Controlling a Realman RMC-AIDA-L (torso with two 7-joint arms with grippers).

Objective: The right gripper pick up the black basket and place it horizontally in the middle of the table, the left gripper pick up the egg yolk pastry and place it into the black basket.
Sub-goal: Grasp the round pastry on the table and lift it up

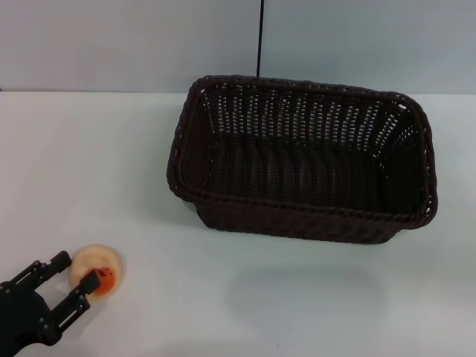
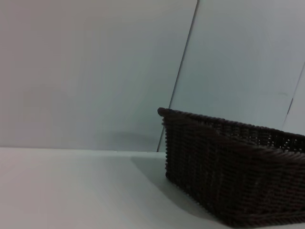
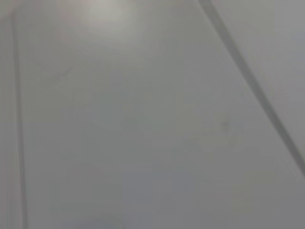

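Note:
The black basket (image 1: 297,217) stands lengthwise across the middle-right of the white table (image 1: 89,163), upright and empty. It also shows in the left wrist view (image 2: 224,171). The egg yolk pastry (image 1: 104,266) lies on the table at the front left, with its orange-red patch facing the gripper. My left gripper (image 1: 76,271) is at the pastry with its two fingers apart, one at the pastry's left edge and one over its near side. The right gripper is out of view, and the right wrist view shows only a plain pale surface.
A grey wall (image 1: 111,44) runs behind the table, with a thin dark vertical line (image 1: 260,37) above the basket. Bare white tabletop lies between the pastry and the basket.

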